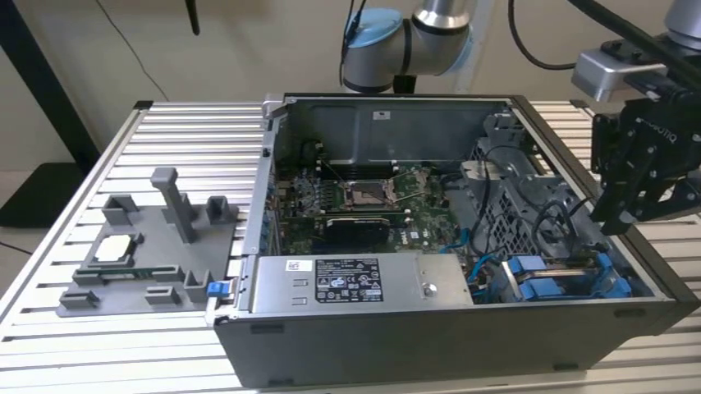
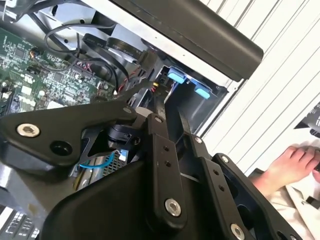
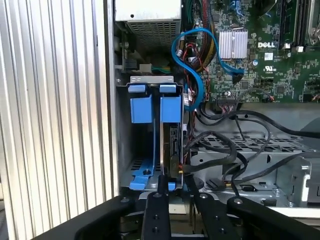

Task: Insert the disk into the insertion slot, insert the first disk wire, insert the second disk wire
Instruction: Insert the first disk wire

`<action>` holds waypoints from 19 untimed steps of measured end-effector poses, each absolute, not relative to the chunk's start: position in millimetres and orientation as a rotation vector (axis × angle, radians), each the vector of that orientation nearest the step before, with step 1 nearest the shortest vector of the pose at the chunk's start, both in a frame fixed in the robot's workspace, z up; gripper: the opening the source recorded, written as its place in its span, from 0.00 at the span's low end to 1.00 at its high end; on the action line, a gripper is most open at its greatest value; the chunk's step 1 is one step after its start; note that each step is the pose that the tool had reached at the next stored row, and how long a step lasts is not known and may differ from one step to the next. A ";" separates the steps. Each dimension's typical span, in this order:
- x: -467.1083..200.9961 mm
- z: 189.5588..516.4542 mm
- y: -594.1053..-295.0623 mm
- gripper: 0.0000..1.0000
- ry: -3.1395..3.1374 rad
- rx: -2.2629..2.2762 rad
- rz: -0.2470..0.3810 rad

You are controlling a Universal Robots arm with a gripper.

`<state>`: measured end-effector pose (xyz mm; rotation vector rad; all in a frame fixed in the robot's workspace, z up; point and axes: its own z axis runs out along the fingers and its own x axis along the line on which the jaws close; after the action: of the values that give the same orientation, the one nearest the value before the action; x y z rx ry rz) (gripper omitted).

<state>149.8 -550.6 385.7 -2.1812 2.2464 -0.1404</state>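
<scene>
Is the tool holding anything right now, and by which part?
Nothing, as far as shows: the tool hangs shut and empty above the drive cage, while the disk sits in the cage.

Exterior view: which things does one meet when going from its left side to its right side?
Grey parts tray → silver power supply box → blue disk brackets → gripper.
</scene>
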 end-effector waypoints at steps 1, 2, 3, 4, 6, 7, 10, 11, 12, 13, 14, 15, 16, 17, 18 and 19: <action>149.8 388.4 -550.6 1.00 2.246 -2.181 -0.140; 149.8 390.6 -550.6 1.00 2.246 -2.181 -0.140; 149.8 391.6 -550.6 1.00 2.246 -2.181 -0.140; 149.8 391.7 -550.6 1.00 2.246 -2.181 -0.140; 149.8 391.7 -550.6 1.00 2.246 -2.181 -0.140; 149.8 391.7 -550.6 1.00 2.246 -2.181 -0.141; 149.8 391.8 -550.6 1.00 2.247 -2.181 -0.141; 149.8 391.8 -550.6 1.00 2.247 -2.181 -0.141; 149.8 391.8 -550.6 1.00 2.247 -2.181 -0.141; 149.8 391.8 -550.6 1.00 2.246 -2.181 -0.140; 149.8 391.9 -550.6 1.00 2.245 -2.179 -0.136; 149.8 391.9 -550.6 1.00 2.242 -2.176 -0.128; 149.8 391.9 -550.6 1.00 2.238 -2.171 -0.117; 149.8 392.0 -550.6 1.00 2.233 -2.166 -0.104; 149.8 392.2 -550.6 1.00 2.228 -2.160 -0.091; 149.8 392.7 -550.6 1.00 2.223 -2.154 -0.078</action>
<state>149.8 -550.6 392.7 -2.1541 2.2225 -0.0777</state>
